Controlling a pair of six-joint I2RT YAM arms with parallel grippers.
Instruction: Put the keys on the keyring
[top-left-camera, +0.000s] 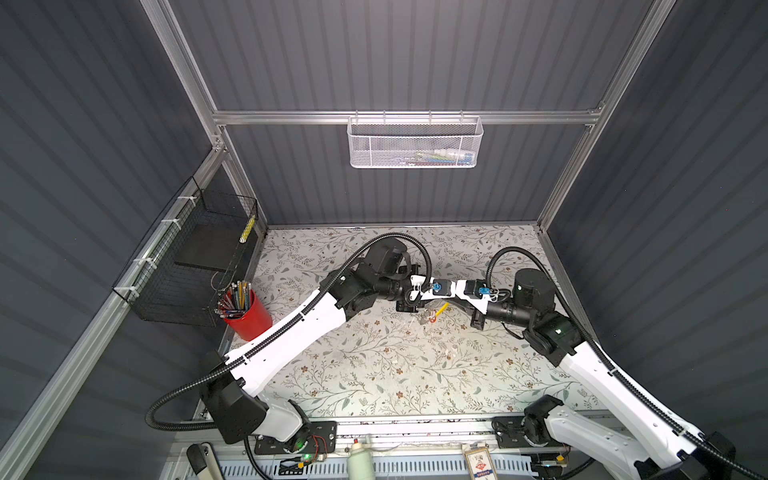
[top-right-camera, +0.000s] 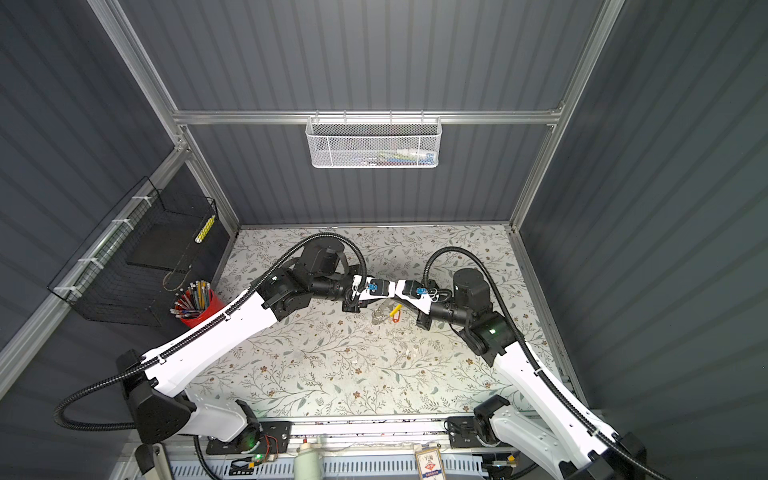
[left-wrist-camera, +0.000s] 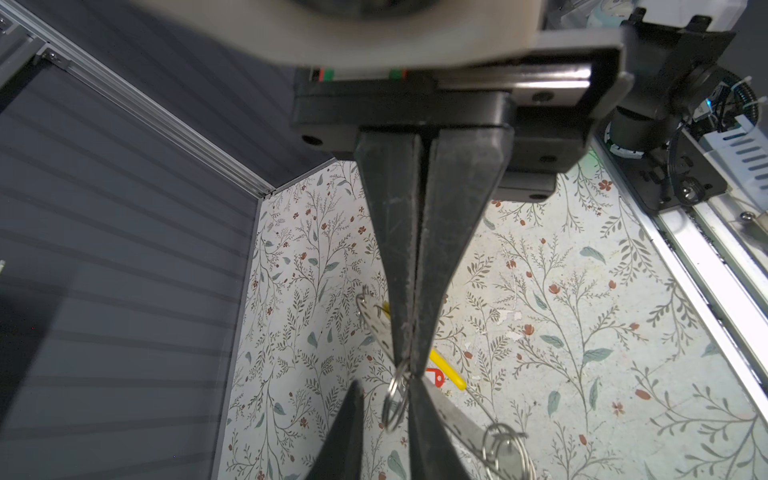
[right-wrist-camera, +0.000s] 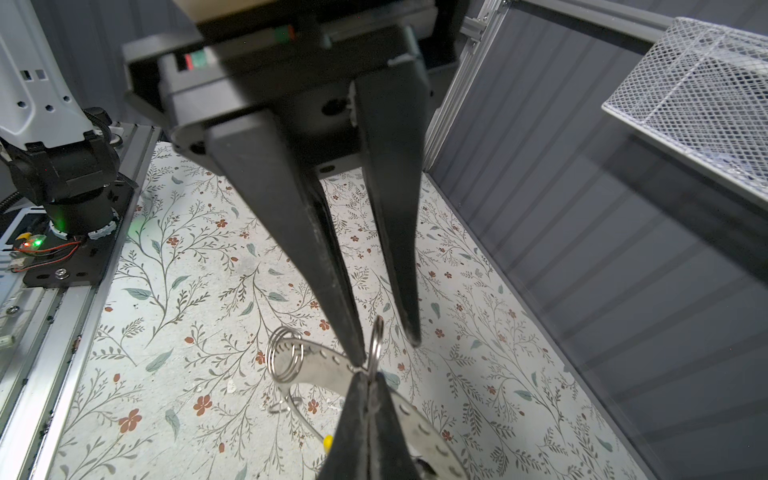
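In both top views the two arms meet nose to nose over the flowered surface (top-left-camera: 374, 374), well to the right of the red pencil cup (top-left-camera: 249, 318). Below them only a tangle of the keyring (top-left-camera: 430, 316) shows, with its yellow segment (top-right-camera: 395, 309) and a red key tag (top-right-camera: 397, 319) on the side away from the cup. How either claw stands cannot be read from up there.

The wrist views settle it. In the right wrist view the right claw (right-wrist-camera: 368, 374) is clenched on the keyring's studded metal band (right-wrist-camera: 316, 361), which curves out to either side of the pinch. A stack of coiled rings (right-wrist-camera: 284, 353) hangs on the band. The left claw (right-wrist-camera: 386, 347) faces it with its fingers apart and a small split ring (right-wrist-camera: 376, 345) standing edge-on between the tips, with a gap still showing beside the ring.

The left wrist view shows the same split ring (left-wrist-camera: 395, 399) face-on between the parted fingers of the left claw (left-wrist-camera: 384, 390). It hangs just below the pinched tips of the right claw (left-wrist-camera: 411, 368). This wrist view shows the yellow segment (left-wrist-camera: 446, 370) and red tag (left-wrist-camera: 434, 376) behind them.
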